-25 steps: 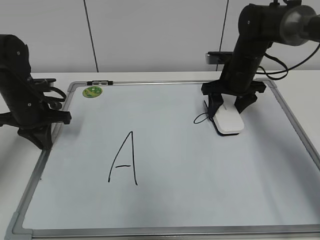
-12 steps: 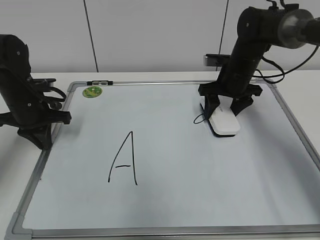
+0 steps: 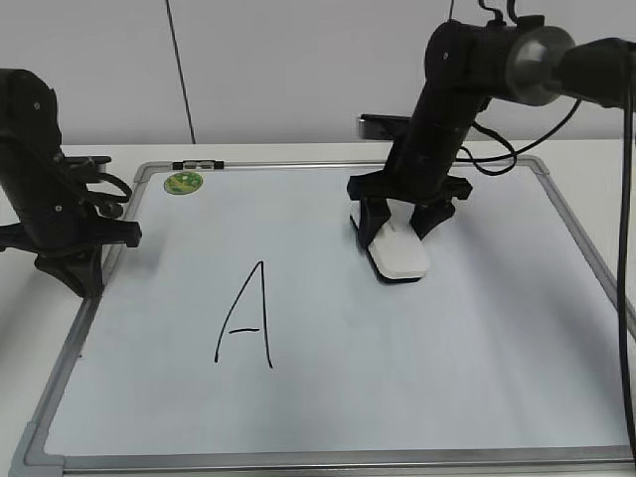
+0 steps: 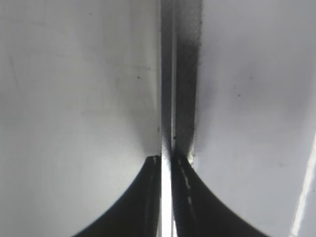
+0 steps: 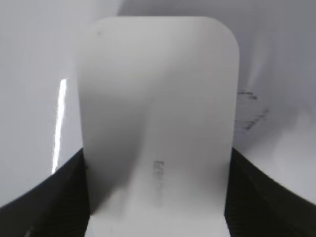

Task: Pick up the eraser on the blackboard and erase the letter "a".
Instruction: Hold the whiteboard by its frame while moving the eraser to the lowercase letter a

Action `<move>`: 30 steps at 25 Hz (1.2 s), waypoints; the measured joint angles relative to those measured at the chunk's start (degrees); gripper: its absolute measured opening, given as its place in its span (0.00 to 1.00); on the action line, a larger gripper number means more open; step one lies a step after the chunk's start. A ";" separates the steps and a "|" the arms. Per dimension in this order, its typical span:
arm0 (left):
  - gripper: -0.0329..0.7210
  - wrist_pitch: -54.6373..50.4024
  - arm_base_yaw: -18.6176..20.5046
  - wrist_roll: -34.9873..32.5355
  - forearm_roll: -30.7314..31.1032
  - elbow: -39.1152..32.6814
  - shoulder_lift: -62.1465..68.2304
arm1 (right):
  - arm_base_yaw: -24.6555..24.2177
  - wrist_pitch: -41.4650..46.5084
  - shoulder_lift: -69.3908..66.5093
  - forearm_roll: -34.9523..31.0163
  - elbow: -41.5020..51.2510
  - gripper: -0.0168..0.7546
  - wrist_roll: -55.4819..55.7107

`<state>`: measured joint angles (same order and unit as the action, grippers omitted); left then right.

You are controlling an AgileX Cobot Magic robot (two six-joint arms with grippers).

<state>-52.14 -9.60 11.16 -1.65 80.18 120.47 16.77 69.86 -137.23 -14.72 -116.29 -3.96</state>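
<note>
Exterior view, nearest first: blackboard (image 3: 477, 397), a white dry-erase surface in a grey frame, fills the lower frame; a tall capital "A" (image 3: 245, 316) in black marker sits lower left of centre. Beyond it, right of centre, the right gripper (image 3: 399, 231) pinches the eraser (image 3: 399, 251), whose black underside lies flat on the board. At the far left edge the left gripper (image 3: 75, 273) rests on the board's frame, well apart from the eraser. A round green sticker (image 3: 183, 182) sits at the board's upper left corner. Right wrist view: eraser (image 5: 158, 128) fills the centre, a black finger against each long side; faint smudged marker traces (image 5: 252, 111) lie just right of it, too blurred to identify. Left wrist view: fingers (image 4: 190, 197) pressed together, only a thin bright slit between them, grey frame strip (image 4: 182, 69) running up beyond.
</note>
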 joint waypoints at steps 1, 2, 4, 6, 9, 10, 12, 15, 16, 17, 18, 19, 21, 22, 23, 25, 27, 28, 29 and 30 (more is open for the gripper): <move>0.10 0.00 0.00 0.00 0.00 0.00 0.00 | 0.58 0.00 -0.12 -0.11 -0.12 0.69 -0.08; 0.10 0.00 0.00 0.00 0.00 0.00 0.00 | 1.09 0.00 -0.20 -0.09 -0.24 0.69 -0.08; 0.10 0.00 0.00 0.00 0.00 0.00 0.00 | 1.79 0.00 -0.25 -0.09 -0.24 0.69 -0.12; 0.10 0.00 0.00 0.00 0.00 0.00 0.00 | 1.92 0.00 -0.25 0.01 -0.24 0.69 -0.12; 0.10 0.00 0.00 0.00 0.00 0.00 0.00 | 1.60 0.00 -0.25 0.12 -0.24 0.69 -0.01; 0.10 0.00 0.00 0.00 0.00 0.00 0.00 | 0.95 0.00 -0.25 0.12 -0.24 0.69 0.07; 0.10 0.00 0.00 0.00 0.00 0.00 0.00 | -0.13 0.00 -0.25 -0.67 -0.24 0.69 0.21; 0.10 0.10 0.00 0.00 0.00 0.00 0.00 | -2.57 0.10 -0.34 -3.55 -0.24 0.69 0.72; 0.10 0.10 0.00 0.00 -0.05 0.00 0.00 | -3.65 0.10 -0.34 -3.80 -0.24 0.69 0.86; 0.10 0.10 0.00 0.00 -0.05 0.00 0.00 | -4.65 0.10 -0.34 -3.80 -0.24 0.69 1.01; 0.10 0.10 0.00 0.00 -0.05 0.00 0.00 | -5.88 0.10 -0.34 -3.80 -0.24 0.69 1.24; 0.10 0.10 0.00 0.00 -0.05 0.00 0.00 | -7.09 0.10 -0.34 -3.80 -0.24 0.69 1.27; 0.10 0.10 0.00 0.00 -0.05 0.00 0.00 | -8.99 0.10 -0.23 -3.69 -0.24 0.69 1.36; 0.10 0.10 0.00 0.00 -0.05 0.00 0.00 | -9.65 0.10 -0.10 -3.57 -0.14 0.69 1.46; 0.10 0.10 0.00 0.00 -0.05 0.00 0.00 | -10.33 0.10 -0.01 -3.48 -0.14 0.69 1.49; 0.10 0.10 0.00 0.00 -0.05 0.00 0.00 | -10.88 0.10 0.25 -3.44 -0.05 0.69 1.49; 0.10 0.10 0.00 0.00 -0.05 0.00 0.00 | -10.90 0.10 0.47 -3.44 0.31 0.69 1.49; 0.10 0.10 0.00 0.00 -0.05 0.00 0.00 | -10.90 0.10 0.59 -3.55 0.31 0.69 1.49; 0.10 0.10 0.00 0.00 -0.05 0.00 0.00 | -10.78 0.10 0.59 -3.55 0.31 0.69 1.49; 0.10 0.10 0.00 0.00 -0.05 0.00 0.00 | -10.55 0.10 0.59 -3.55 0.31 0.69 1.49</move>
<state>-52.04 -9.60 11.16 -1.70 80.18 120.47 6.22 69.96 -136.63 -18.27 -115.98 -2.47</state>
